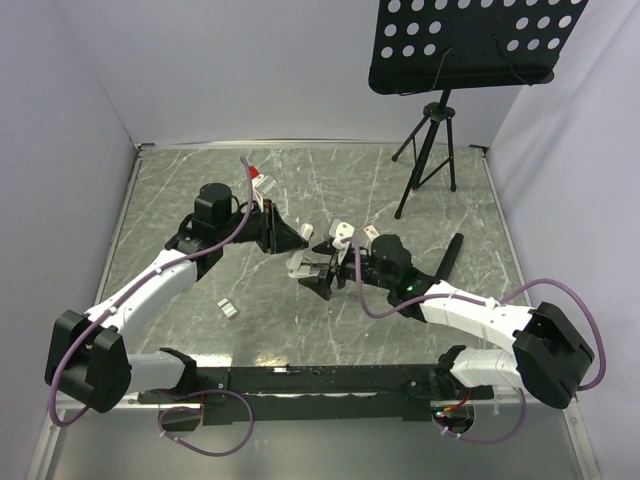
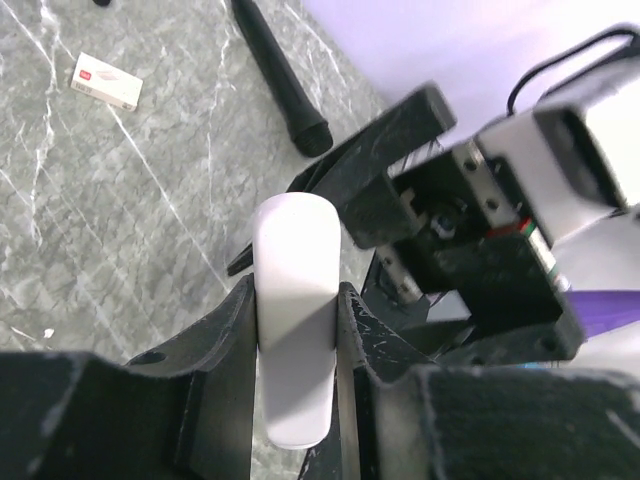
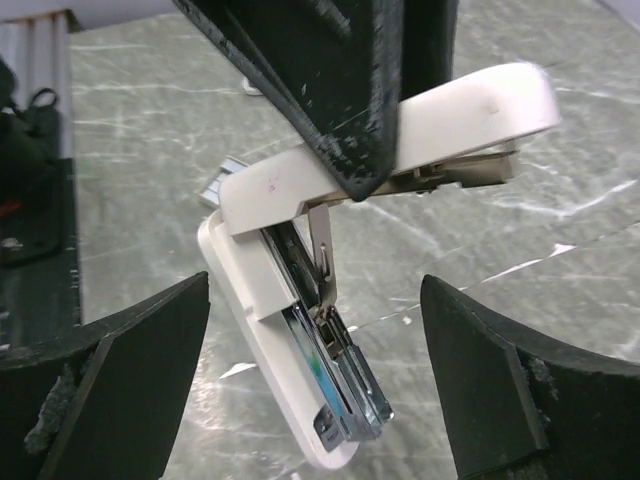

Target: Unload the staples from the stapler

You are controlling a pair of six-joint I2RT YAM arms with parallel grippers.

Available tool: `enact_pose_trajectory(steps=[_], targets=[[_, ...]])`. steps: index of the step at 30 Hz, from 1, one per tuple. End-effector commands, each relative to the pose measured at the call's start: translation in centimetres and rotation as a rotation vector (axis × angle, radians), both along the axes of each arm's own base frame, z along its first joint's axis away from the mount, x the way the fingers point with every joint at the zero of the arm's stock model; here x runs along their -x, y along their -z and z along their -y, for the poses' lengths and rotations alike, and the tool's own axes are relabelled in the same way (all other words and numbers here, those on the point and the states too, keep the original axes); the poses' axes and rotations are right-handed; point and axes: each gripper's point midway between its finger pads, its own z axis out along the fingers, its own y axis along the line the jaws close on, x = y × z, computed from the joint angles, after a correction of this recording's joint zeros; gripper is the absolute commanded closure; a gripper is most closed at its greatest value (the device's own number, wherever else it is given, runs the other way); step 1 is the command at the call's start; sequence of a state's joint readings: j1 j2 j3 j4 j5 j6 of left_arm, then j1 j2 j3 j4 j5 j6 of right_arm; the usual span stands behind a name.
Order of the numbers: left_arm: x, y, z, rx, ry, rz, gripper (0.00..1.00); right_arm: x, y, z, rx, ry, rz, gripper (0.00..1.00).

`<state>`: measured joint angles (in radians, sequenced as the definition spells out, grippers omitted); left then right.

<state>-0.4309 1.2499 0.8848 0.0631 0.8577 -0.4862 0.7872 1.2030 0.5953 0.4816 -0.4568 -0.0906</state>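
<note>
My left gripper (image 2: pixel 295 335) is clamped on the white upper arm of the stapler (image 2: pixel 295 250), near the middle of the worktop (image 1: pixel 180 200). The stapler hangs hinged open, its silvery channel slanting toward 5 o'clock in the right wrist view. My right gripper (image 3: pixel 315 335) stands wide open, one finger either side of that lower part. A small grey block (image 1: pixel 228 308) lies at 8 o'clock from the stapler.

- I see a grey marble-patterned tabletop (image 1: pixel 180 190) with white veins, edged by a pale metal rim (image 1: pixel 300 144).
- Plain white walls (image 1: pixel 250 70) close it in on the left, far and right sides.
- At far right, a black perforated tray (image 1: pixel 470 40) sits atop a black tripod (image 1: pixel 428 150) standing on the tabletop.
- The light is even and the shadows are soft.
</note>
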Motion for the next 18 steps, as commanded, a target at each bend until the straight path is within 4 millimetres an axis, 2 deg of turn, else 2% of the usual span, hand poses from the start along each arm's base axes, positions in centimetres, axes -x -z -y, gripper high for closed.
enact_pose_trajectory(steps=[1, 4, 6, 7, 8, 12, 13, 15, 16, 18], targets=[[-0.3, -3.6, -0.1, 0.084, -0.047, 0.071, 0.99, -1.6, -0.3, -0.3, 0.015, 0.088, 0.116, 0.10], [-1.3, -3.7, -0.5, 0.093, -0.125, 0.051, 0.99, -2.1, -0.1, -0.4, 0.019, 0.150, 0.135, 0.14], [-2.0, -3.6, -0.9, 0.096, -0.178, 0.037, 0.99, -2.5, 0.3, 0.0, 0.012, 0.195, 0.127, 0.20], [-2.3, -3.4, -1.1, 0.094, -0.202, 0.031, 0.99, -3.1, -0.1, 0.3, -0.015, 0.248, 0.123, 0.23], [-2.5, -3.4, -1.4, 0.095, -0.224, 0.032, 0.99, -3.2, 0.2, 0.6, -0.021, 0.266, 0.109, 0.30], [-3.6, -2.8, -2.3, 0.093, -0.331, 0.010, 0.99, -3.7, 0.4, 0.8, -0.069, 0.331, 0.050, 0.43], [-4.0, -2.2, -2.7, 0.090, -0.369, 0.006, 0.99, -3.8, 0.6, 0.8, -0.083, 0.350, 0.018, 0.45], [-4.2, -2.5, -3.1, 0.121, -0.407, 0.021, 0.99, -4.1, 1.2, 0.5, -0.084, 0.369, -0.024, 0.49], [-4.7, -1.6, -3.5, 0.115, -0.455, 0.006, 0.99, -4.5, 1.4, 0.8, -0.102, 0.410, -0.055, 0.50], [-5.3, -1.3, -3.9, 0.123, -0.496, 0.004, 0.99, -4.9, 1.9, 0.7, -0.125, 0.442, -0.102, 0.53]])
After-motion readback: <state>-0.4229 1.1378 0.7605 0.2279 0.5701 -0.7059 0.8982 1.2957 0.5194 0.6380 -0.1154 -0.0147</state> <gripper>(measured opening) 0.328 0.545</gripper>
